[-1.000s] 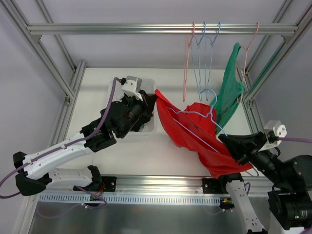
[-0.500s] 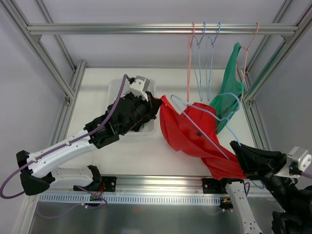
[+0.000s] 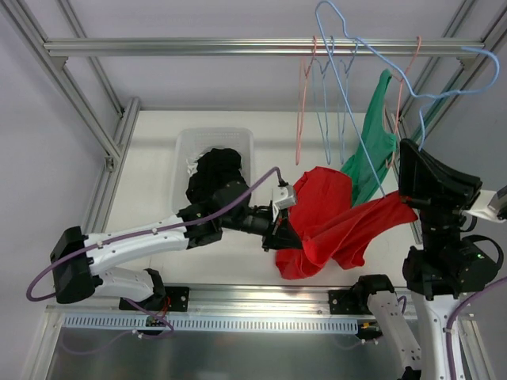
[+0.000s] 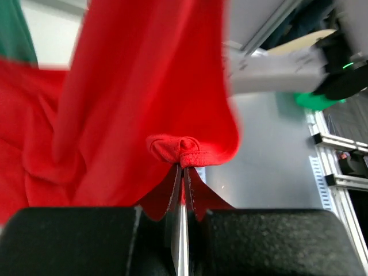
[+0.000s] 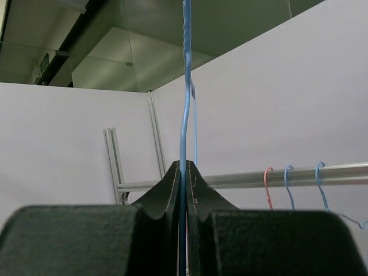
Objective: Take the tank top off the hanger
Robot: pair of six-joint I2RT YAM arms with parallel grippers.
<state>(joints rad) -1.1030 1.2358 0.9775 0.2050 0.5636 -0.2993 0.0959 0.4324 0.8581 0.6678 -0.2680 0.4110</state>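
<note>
Tank top (image 3: pixel 337 218), red, sagging low at centre, hem pinched tight in left gripper (image 4: pixel 183 172); hanger (image 5: pixel 185 86), blue wire, clamped in right gripper (image 5: pixel 184 172), raised high: advise firm pinches, steady opposite pull until cloth slips clear.

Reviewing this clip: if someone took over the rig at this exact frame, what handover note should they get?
Left gripper: shut on the red top, pinching a fold of its edge.
Right gripper: shut on the blue hanger, held high, up by the rail.
The top hangs between the arms above the table. Its right end reaches toward the right arm, where the hanger's long bar comes down, so I cannot tell if it is fully free.
Done: both things gripped, and most of the top is off the hanger.
Left: check that the last end is clear of the hanger, then probably set the top down.
</note>
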